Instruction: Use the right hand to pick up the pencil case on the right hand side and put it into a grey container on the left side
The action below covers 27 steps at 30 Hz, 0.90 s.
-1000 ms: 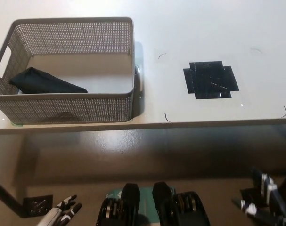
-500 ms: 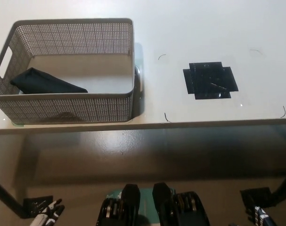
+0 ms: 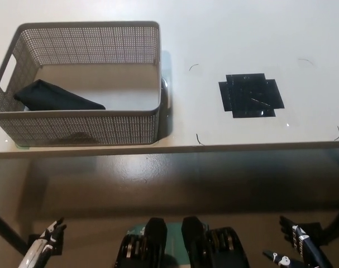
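Overhead: white table point(image 3: 236, 33), grey container point(image 3: 80, 125) left, black tape patch point(image 3: 250, 95) right.

Grey perforated plastic container point(image 3: 80, 120) on white table point(image 3: 230, 33), black pencil case point(image 3: 55, 96) lying inside, black tape patch point(image 3: 250, 95) to its right, white left hand point(image 3: 43, 245) and black right hand point(image 3: 297, 248) low below table edge, fingers apart.
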Each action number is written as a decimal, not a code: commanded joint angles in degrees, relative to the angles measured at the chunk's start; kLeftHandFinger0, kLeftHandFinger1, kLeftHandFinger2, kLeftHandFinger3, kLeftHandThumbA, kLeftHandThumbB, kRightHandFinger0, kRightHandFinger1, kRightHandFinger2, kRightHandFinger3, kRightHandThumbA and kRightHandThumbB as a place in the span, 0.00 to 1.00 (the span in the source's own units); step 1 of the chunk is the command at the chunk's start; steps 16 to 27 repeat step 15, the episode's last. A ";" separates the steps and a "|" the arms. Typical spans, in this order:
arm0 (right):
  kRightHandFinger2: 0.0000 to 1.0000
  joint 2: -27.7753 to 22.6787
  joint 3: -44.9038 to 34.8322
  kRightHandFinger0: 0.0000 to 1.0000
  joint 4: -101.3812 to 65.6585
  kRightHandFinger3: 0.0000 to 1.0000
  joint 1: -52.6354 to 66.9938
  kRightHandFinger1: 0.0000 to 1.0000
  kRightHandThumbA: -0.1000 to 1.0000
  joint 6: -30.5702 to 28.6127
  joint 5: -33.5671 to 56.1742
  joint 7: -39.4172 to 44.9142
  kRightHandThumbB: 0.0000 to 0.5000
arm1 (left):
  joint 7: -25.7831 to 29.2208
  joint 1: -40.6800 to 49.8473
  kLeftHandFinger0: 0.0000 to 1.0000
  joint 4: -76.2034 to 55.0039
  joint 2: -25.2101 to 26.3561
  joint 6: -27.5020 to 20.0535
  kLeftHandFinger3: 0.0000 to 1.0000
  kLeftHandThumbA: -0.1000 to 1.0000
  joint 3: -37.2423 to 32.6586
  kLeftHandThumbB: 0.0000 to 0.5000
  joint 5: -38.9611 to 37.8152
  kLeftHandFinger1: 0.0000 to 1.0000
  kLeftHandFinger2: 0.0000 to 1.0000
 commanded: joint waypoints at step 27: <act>1.00 -1.09 -0.09 1.00 -0.86 1.00 -1.34 1.00 1.00 -1.77 1.25 0.39 0.56 | -8.47 -1.07 1.00 -3.95 -3.53 11.46 1.00 1.00 7.56 0.69 -25.31 1.00 1.00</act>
